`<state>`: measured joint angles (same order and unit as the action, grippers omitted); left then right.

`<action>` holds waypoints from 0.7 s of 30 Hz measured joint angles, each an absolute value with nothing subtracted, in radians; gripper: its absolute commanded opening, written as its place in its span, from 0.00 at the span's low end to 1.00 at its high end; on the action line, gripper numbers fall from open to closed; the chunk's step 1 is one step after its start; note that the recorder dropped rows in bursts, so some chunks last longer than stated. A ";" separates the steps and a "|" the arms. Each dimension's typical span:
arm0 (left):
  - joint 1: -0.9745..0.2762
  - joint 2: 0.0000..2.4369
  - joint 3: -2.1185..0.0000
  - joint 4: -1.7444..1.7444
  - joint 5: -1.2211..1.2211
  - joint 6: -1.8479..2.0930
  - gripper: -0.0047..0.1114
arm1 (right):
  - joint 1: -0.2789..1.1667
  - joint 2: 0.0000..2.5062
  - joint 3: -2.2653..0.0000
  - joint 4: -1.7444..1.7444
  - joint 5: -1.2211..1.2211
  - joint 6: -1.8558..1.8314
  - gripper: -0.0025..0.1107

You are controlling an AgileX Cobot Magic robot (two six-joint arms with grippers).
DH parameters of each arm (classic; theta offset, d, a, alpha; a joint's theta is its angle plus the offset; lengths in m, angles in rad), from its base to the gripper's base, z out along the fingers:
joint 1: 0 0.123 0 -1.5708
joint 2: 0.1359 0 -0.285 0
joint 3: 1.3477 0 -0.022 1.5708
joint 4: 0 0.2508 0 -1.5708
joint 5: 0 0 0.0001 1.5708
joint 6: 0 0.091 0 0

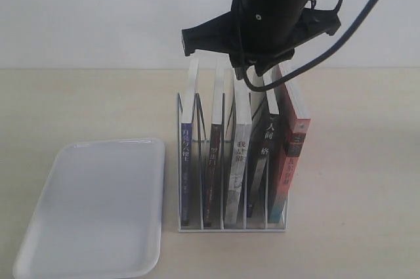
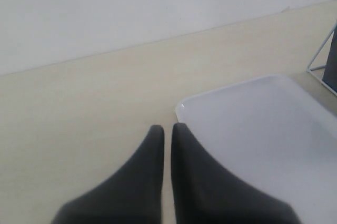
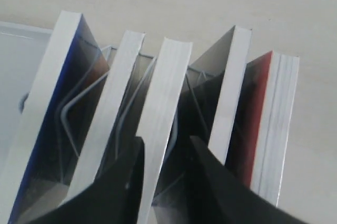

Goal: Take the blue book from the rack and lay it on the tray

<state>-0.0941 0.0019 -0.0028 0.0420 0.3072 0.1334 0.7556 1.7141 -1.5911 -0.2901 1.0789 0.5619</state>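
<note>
The white wire rack (image 1: 223,226) stands mid-table with several upright books. The blue book (image 1: 187,161) fills its leftmost slot, nearest the tray (image 1: 98,207), which lies flat and bare at the front left. My right gripper (image 1: 252,69) hangs over the tops of the books. In the right wrist view it (image 3: 166,140) is open, its fingers straddling the top edge of the middle, white-spined book (image 3: 163,97), two slots away from the blue book (image 3: 47,103). My left gripper (image 2: 168,127) is shut on nothing, low over the table by a corner of the tray (image 2: 263,129).
Other books in the rack are a brown-spined one (image 1: 213,167), a black-spined one (image 1: 261,161) and a red-spined one (image 1: 293,161) at the right end. A pale wall runs behind the table. A black cable loops off the right arm at the top right.
</note>
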 measured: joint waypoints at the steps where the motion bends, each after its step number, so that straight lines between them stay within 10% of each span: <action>1: -0.094 0.002 -0.003 0.042 0.307 0.133 0.08 | 0.756 1.714 -1.591 -0.290 1.081 0.565 0.26; 21: -0.094 0.002 -0.003 0.042 0.307 0.133 0.08 | 0.756 1.752 -1.601 -0.276 1.064 0.586 0.26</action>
<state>-0.0941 0.0019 -0.0028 0.0420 0.3072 0.1334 0.7563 1.7524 -1.6013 -0.2760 1.0635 0.5860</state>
